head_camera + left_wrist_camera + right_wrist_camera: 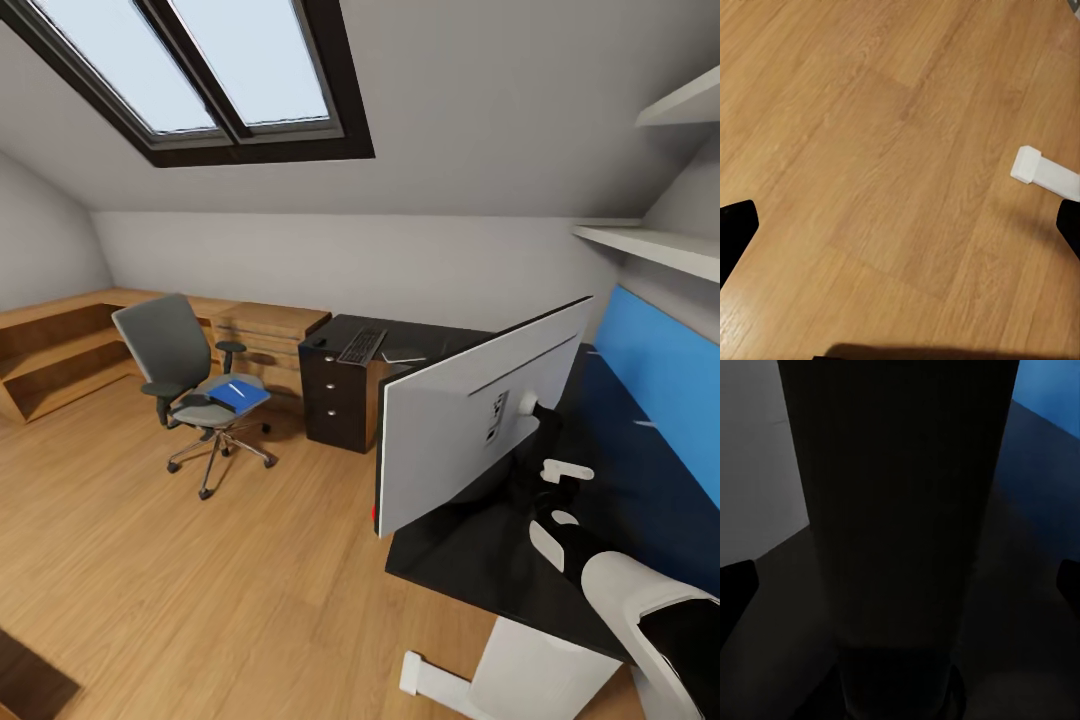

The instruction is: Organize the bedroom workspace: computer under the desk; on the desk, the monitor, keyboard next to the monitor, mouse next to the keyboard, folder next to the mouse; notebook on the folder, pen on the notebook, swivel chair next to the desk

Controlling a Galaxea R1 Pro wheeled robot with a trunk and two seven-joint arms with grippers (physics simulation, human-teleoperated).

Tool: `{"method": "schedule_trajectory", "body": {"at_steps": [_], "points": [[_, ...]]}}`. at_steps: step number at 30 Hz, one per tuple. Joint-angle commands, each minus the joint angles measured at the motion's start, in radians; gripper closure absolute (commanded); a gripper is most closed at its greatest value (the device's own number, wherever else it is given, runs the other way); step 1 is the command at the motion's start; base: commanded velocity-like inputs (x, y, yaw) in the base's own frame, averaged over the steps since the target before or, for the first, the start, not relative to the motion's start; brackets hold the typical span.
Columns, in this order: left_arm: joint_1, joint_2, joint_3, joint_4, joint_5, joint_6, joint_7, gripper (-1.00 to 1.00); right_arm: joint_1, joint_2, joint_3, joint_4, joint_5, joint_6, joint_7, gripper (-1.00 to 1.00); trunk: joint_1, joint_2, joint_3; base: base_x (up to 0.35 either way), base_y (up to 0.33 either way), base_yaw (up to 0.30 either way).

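The monitor (480,420) is seen standing upright on the black tabletop (470,570), its pale back turned toward the head camera. The right end effector (545,470) is placed at the monitor's stand (896,547), with fingers spread either side of the stand and not clenched, presumably so the screen can be positioned. The left end effector (900,225) is seen released over bare floor (870,150). Beyond the monitor, the keyboard (362,346) lies on a dark drawer cabinet (335,395), and the folder (238,396) rests on the swivel chair (190,390).
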Motion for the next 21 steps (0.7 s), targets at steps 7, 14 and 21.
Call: {"method": "schedule_trajectory", "body": {"at_steps": [7, 14, 21], "points": [[0.000, 0.000, 0.000, -0.001, 0.010, -0.002, 0.002, -1.00, 0.000, 0.000, 0.009, -0.001, -0.005, -0.001, -0.006, -1.00, 0.000, -0.001, -0.001, 0.127, 0.000, 0.000], [0.000, -0.001, -0.001, 0.000, 0.010, -0.002, 0.002, -1.00, 0.000, -0.001, 0.009, -0.001, -0.005, -0.001, -0.006, -1.00, 0.000, -0.001, -0.001, 0.079, 0.000, 0.000], [0.000, -0.001, -0.002, 0.001, 0.010, -0.002, 0.002, -1.00, 0.000, -0.001, 0.009, 0.000, -0.005, -0.001, -0.006, 1.00, 0.000, -0.001, -0.001, 0.012, 0.000, 0.000]]}}
